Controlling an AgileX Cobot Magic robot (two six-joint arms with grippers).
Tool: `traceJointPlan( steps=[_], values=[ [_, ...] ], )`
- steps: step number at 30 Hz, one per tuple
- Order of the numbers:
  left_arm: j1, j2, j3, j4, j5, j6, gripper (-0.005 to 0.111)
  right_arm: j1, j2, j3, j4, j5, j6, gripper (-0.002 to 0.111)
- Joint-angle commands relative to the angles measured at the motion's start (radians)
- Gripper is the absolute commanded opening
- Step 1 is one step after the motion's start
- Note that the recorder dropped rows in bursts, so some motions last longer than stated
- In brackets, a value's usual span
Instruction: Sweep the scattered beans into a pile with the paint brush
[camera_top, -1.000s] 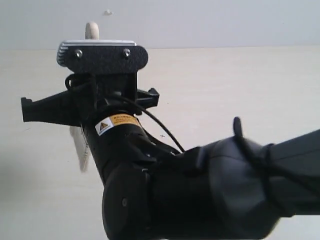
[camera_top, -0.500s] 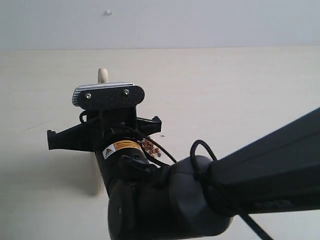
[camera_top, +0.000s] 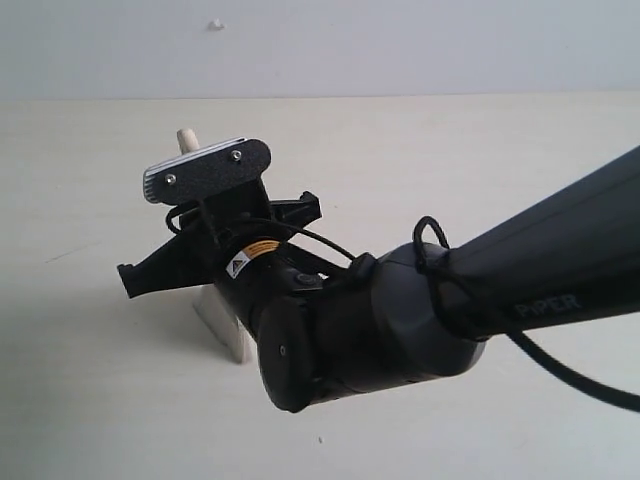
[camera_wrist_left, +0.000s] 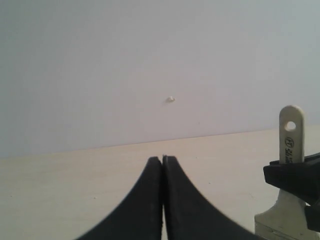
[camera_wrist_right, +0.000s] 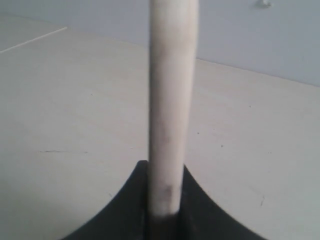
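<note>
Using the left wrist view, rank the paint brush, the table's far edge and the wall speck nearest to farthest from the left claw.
1. paint brush: upright on the table, nearest.
2. table's far edge: at the wall's foot.
3. wall speck: higher up that wall, slightly farther.

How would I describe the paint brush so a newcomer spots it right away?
On the pale beige tabletop, find the big black robot arm reaching in from the right. Its jaws clamp the wide flat paint brush: pale wooden handle up, whitish bristles down, the only wooden thing among black parts.
</note>
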Motion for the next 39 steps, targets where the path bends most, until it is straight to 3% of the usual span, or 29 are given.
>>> traceJointPlan(
  steps=[1, 16, 27, 30, 34, 37, 39],
  values=[
    [-0.005, -0.006, 0.002, 0.002, -0.001, -0.001, 0.000, -0.014, -0.001, 0.001, -0.069, -0.013, -0.036, 0.000],
    [-0.005, -0.006, 0.002, 0.002, -0.001, -0.001, 0.000, -0.012, -0.170, -0.001, -0.132, 0.077, -0.054, 0.000],
    [-0.005, -0.006, 0.002, 0.002, -0.001, -0.001, 0.000, -0.012, -0.282, -0.001, 0.034, 0.096, -0.521, 0.000],
    [-0.005, -0.006, 0.002, 0.002, -0.001, -0.001, 0.000, -0.012, -0.289, -0.001, 0.179, 0.077, -0.746, 0.000],
    [-0.005, -0.006, 0.002, 0.002, -0.001, -0.001, 0.000, -0.049, -0.312, -0.001, 0.357, 0.071, -0.888, 0.000],
    [-0.005, -0.006, 0.002, 0.002, -0.001, -0.001, 0.000, -0.134, -0.314, -0.001, 0.181, 0.265, -0.930, 0.000],
    [-0.005, -0.006, 0.002, 0.002, -0.001, -0.001, 0.000, -0.196, -0.310, -0.001, -0.188, 0.420, -0.795, 0.000]
  ],
)
